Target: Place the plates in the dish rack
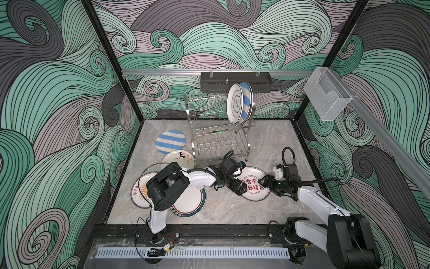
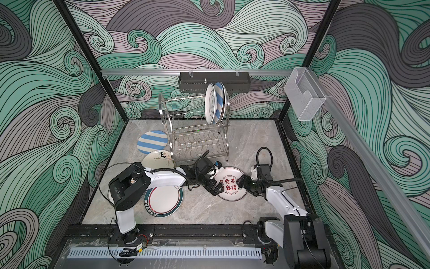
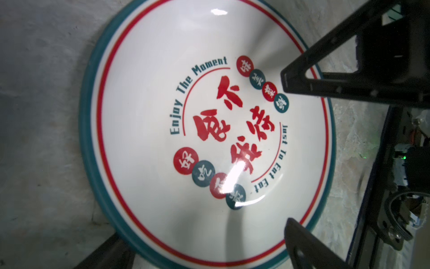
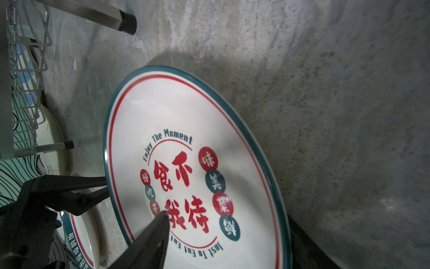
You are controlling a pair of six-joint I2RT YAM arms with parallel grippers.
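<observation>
The plate is white, teal-rimmed (red characters inside).

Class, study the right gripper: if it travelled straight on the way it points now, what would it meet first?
The round white plate with teal-and-red rim and red Chinese characters: the right gripper straddles its rim, jaws apart. Beyond the plate, probably the left gripper, though depth is unclear.

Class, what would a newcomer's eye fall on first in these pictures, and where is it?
The plate with red Chinese characters lies on the table near the front, the left gripper and right gripper at its opposite edges. Behind it, two plates stand upright at the right end of the dish rack's upper tier.
</observation>
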